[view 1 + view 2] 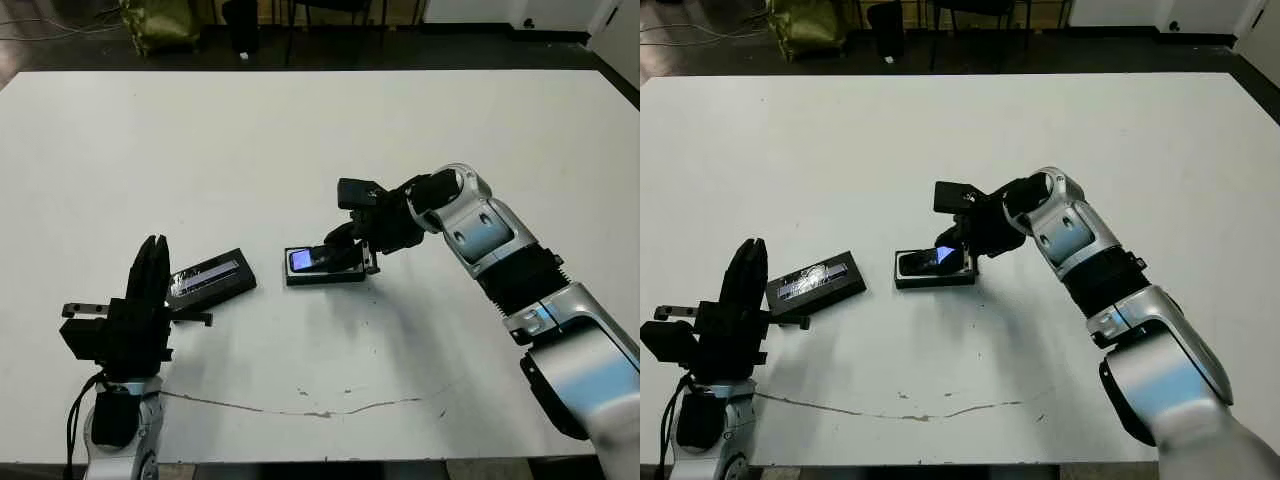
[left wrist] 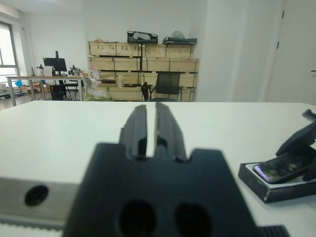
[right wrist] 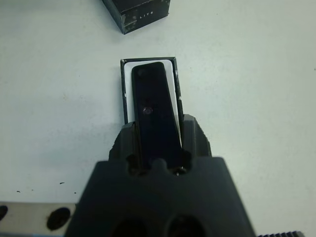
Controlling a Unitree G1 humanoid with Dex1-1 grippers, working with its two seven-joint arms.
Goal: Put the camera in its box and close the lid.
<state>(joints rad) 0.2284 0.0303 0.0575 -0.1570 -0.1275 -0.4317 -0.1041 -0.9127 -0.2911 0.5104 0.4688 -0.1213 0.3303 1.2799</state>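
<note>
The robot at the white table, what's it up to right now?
The robot's right hand holds the camera by one end and has it over the open box, tilted, its far end down in the white lining. It is not lying flat yet. The lid lies on the table to the left of the box, apart from it. The left hand is shut and empty beside the lid.

Left gripper (image 2: 147,129) seemingly closed; camera (image 2: 282,167) tilted over box (image 2: 276,186)

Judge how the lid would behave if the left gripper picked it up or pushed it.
The lid lies flat on the table, so it probably slides rather than tips. It looks thin and rigid, likely light. Its glossy stripe suggests a slick surface, so the left gripper may slip.
</note>
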